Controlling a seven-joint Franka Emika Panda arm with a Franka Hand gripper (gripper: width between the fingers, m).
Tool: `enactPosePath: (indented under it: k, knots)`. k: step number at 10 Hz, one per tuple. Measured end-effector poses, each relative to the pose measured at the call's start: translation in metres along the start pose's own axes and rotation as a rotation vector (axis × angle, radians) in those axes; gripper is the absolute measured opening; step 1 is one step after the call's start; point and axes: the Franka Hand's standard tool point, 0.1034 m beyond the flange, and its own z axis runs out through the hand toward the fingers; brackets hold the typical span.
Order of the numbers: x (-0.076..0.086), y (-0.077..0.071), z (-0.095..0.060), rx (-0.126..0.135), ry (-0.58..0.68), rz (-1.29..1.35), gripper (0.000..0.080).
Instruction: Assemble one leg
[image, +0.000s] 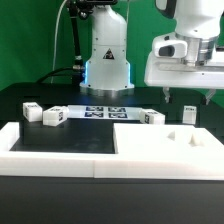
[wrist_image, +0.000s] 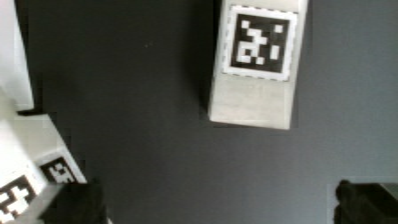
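A leg (image: 187, 112), a small white post with a black-and-white tag, lies on the black table at the exterior view's right. In the wrist view the same leg (wrist_image: 254, 65) lies ahead of the jaws, tag facing the camera. My gripper (image: 186, 98) hangs open just above this leg, a finger on each side, not touching it. In the wrist view my gripper (wrist_image: 222, 205) is open and empty. Only the dark fingertips (wrist_image: 80, 205) show at the picture's corners.
Another leg (image: 152, 117) lies near the plate's corner, and two more legs (image: 31, 110) (image: 53, 116) lie at the exterior view's left. The marker board (image: 105, 111) lies mid-table. A large flat white plate (image: 170, 150) lies in front. A tagged white part (wrist_image: 36, 172) shows in the wrist view.
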Motion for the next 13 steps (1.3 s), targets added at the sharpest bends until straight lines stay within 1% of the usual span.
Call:
enactPosePath:
  k: [2,3,4,5,7,8,9,10,12,13]
  knots:
    - [-0.002,-0.003,0.003,-0.004,-0.125,0.007,0.0649]
    - [-0.002,-0.006,0.005,-0.001,-0.184,0.017,0.0649]
    - [-0.004,-0.007,0.006,-0.007,-0.253,0.020,0.0649]
    - [-0.005,-0.008,0.007,-0.006,-0.314,0.028,0.0649]
    - [-0.010,-0.003,0.017,-0.018,-0.432,0.040,0.0649]
    - [-0.009,-0.001,0.026,-0.019,-0.461,0.047,0.0649]
    - [-0.014,0.001,0.035,-0.023,-0.502,0.052,0.0649]
    - [-0.015,0.001,0.042,-0.024,-0.498,0.057,0.0649]
    - [-0.027,-0.003,0.055,-0.018,-0.510,0.070,0.0649]
    - [-0.030,-0.004,0.058,-0.021,-0.515,0.068,0.0649]
